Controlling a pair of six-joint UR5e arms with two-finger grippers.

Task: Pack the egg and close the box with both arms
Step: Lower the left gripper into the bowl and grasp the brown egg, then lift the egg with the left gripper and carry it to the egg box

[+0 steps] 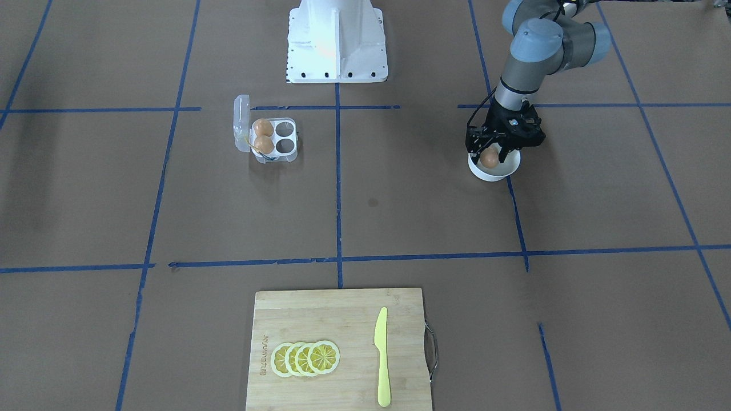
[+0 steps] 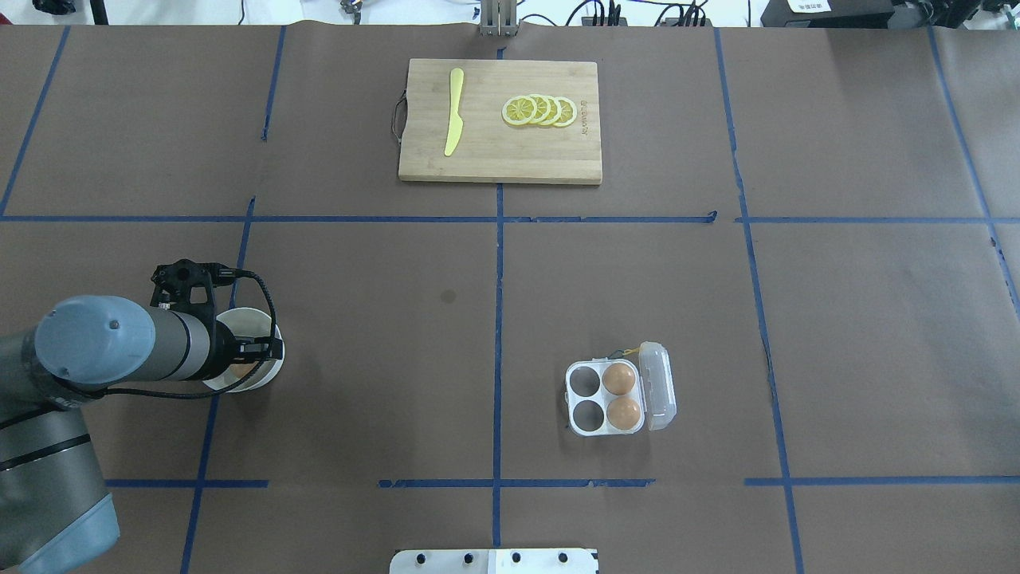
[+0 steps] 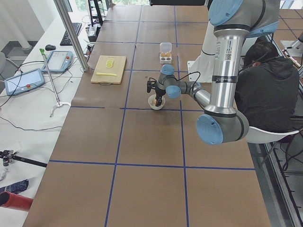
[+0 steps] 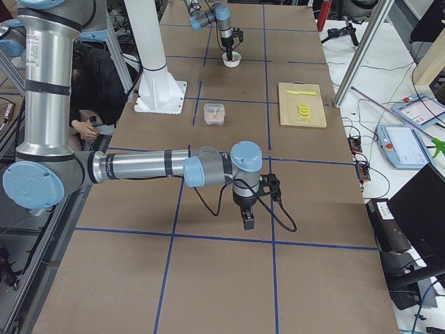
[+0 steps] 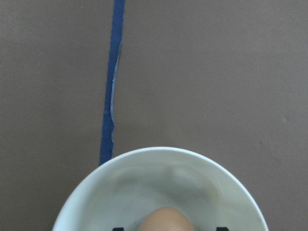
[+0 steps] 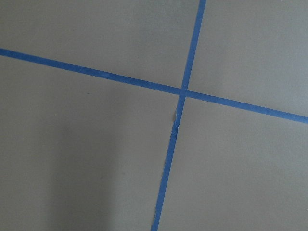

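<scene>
Your left gripper (image 1: 490, 162) holds its fingers (image 1: 502, 152) wide around the small orange-brown egg (image 1: 488, 157) in the round white bowl (image 1: 485, 174); you cannot tell the finger state of the right gripper (image 4: 248, 221).

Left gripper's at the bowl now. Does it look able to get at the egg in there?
Probably yes. The left gripper hangs right over the white bowl with its jaws open either side of the egg, and nothing else lies in the bowl to block it.
</scene>
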